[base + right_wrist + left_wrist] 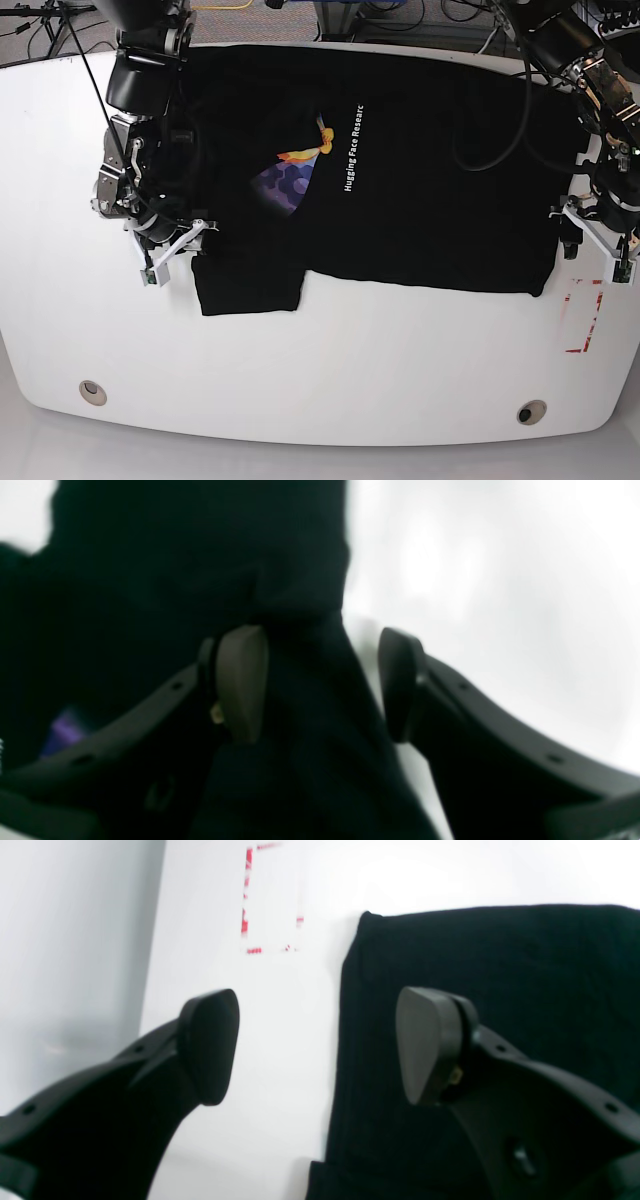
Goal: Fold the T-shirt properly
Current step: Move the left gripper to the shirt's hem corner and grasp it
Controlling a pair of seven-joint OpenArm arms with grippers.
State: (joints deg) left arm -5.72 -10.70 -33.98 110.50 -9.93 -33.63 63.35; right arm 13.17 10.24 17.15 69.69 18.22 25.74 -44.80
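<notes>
Base view: black T-shirt [400,180] spread across white table [300,370], one arm at each side edge.
Near rim: two round holes [92,391]; red corner markings [585,315] at one end. Mid-table: right gripper [320,685], jaws apart, straddling the shirt's edge, fabric between the pads, not clamped. Left gripper [317,1045], jaws wide, one pad over cloth, one over bare table. Shirt bears white lettering and a colourful print [300,165].

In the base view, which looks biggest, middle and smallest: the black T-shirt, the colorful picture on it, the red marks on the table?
1. T-shirt, by far.
2. Colorful picture.
3. Red marks, slightly smaller; close call.
</notes>
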